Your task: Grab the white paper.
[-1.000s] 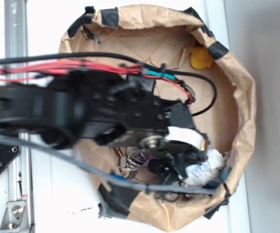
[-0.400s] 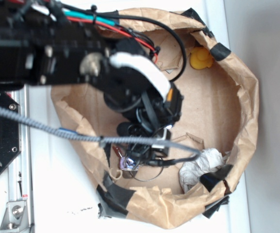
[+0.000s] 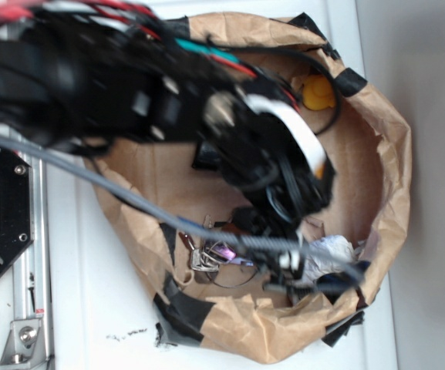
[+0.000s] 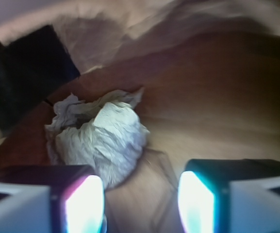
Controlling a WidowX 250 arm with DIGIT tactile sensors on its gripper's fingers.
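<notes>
the white paper (image 4: pixel 98 141) lies crumpled on the brown floor of the paper-walled bin (image 3: pixel 392 193), near the wall at about five o'clock in the exterior view, where much of it (image 3: pixel 332 250) shows past the arm. it looks light, soft and springy, likely to squash rather than slip; the fat middle lump seems the best hold. the gripper (image 4: pixel 140 201) stands wide and empty, the wad at its ten o'clock, just beyond the left finger (image 4: pixel 81 199). black tape (image 4: pixel 25 82) patches the wall behind.
</notes>
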